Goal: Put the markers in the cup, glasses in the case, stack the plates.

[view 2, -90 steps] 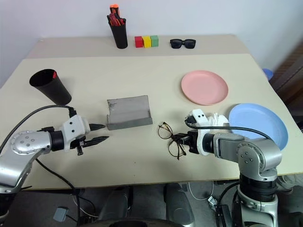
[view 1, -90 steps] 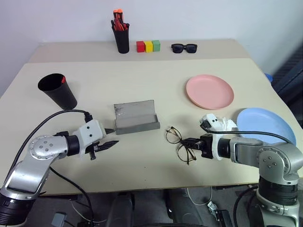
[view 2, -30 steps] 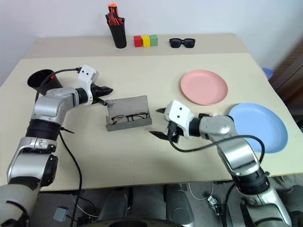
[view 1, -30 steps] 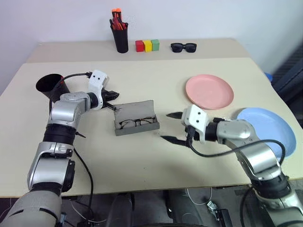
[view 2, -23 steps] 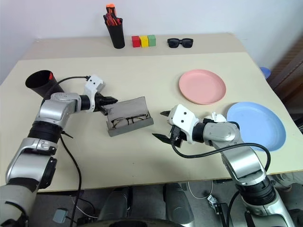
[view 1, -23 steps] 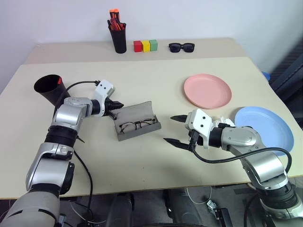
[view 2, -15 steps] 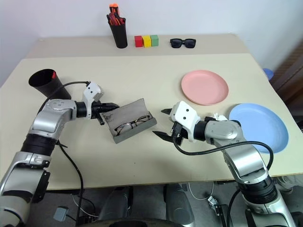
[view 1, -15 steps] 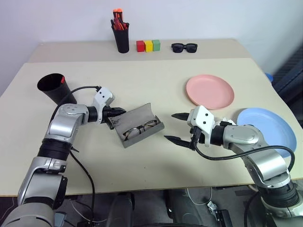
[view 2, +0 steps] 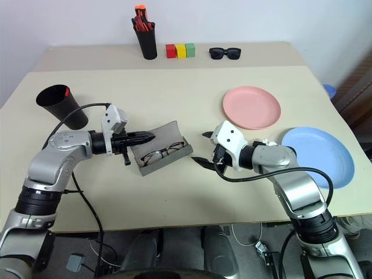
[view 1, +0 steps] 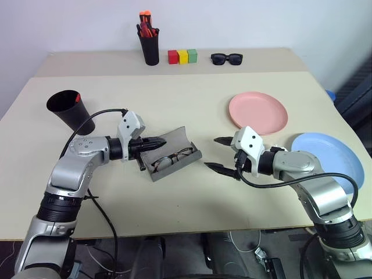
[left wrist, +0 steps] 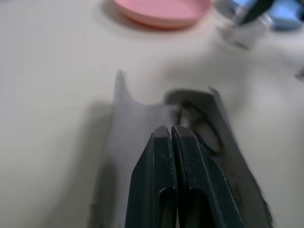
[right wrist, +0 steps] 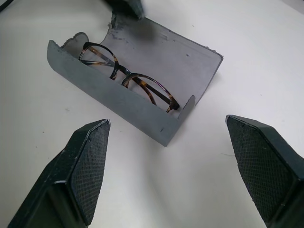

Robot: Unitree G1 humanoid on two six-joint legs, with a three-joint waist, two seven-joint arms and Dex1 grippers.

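The glasses lie in the open case, a red marker shows in the cup, the pink plate and blue plate sit unstacked; left tool pinched together at the lid, right tool spread apart

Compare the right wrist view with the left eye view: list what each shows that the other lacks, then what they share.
Right wrist view alone: the tortoiseshell pattern of the glasses frame, seen close up.

Left eye view alone: the black cup, pink plate, blue plate, pen pot, three coloured blocks, black sunglasses, and the shut left gripper at the lid of the case.

Both: the open grey case with the glasses inside, the table, and the open right gripper.
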